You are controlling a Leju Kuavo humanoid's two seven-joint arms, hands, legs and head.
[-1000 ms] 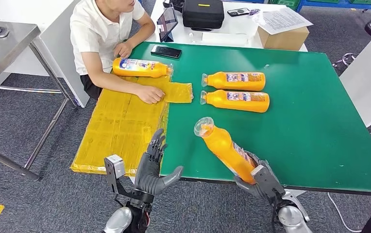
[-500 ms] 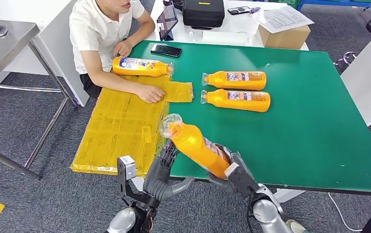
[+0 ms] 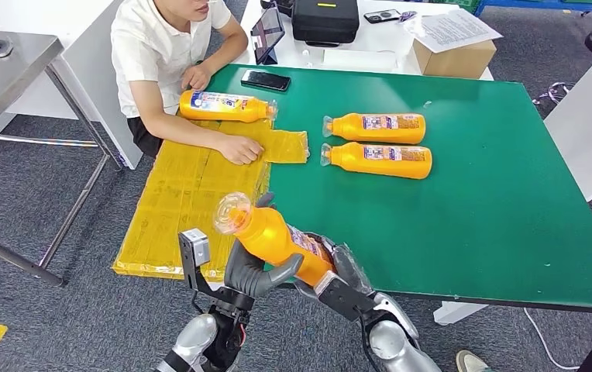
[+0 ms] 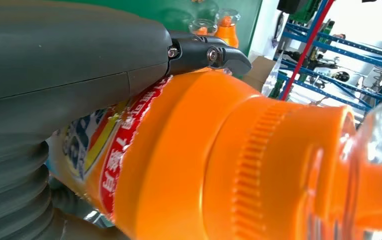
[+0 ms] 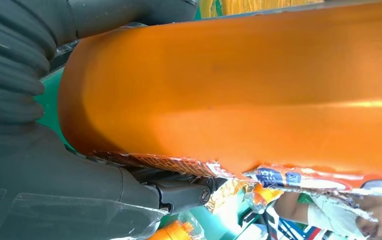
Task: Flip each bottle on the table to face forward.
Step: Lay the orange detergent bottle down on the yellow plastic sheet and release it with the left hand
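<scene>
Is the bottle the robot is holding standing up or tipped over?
Tipped. The bottle slants off the table, cap end up, gripped by the left hand and right hand.

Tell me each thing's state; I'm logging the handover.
held bottle: lifted, tilted, cap toward the yellow mat.
left hand: grips the bottle's middle.
right hand: holds its base.
two bottles: lying on the green table, labels up.
far bottle: lying by the person's arm.
</scene>
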